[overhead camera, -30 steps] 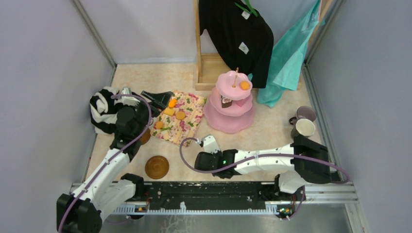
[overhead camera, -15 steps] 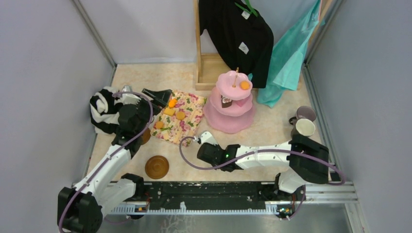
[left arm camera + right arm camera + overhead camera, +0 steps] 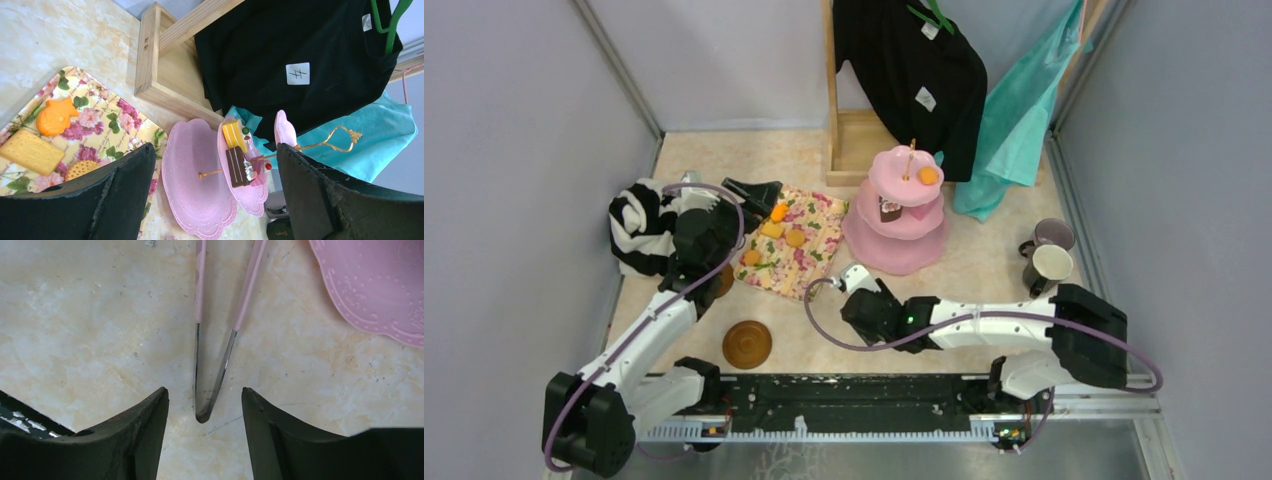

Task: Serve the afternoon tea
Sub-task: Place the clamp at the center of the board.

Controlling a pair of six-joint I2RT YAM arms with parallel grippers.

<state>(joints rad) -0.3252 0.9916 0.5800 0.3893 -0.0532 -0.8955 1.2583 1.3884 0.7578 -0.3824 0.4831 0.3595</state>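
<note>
The pink cake stand (image 3: 896, 215) sits at far centre, sweets on its upper 2 tiers; 4 pastries (image 3: 795, 238) lie on the floral cloth (image 3: 814, 215) to its left. Pink tongs (image 3: 199, 285) lie flat on the tabletop (image 3: 984, 265) between the parted jaws of the right tool (image 3: 204, 390). The left tool (image 3: 215, 147) hangs wide open, empty, over the cloth. We judge that a shallow pinch could skid the thin tongs away or nudge the stand.

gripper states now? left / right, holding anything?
Left gripper: open, holding nothing.
Right gripper: open, straddling the pink tongs, not gripping them.
</note>
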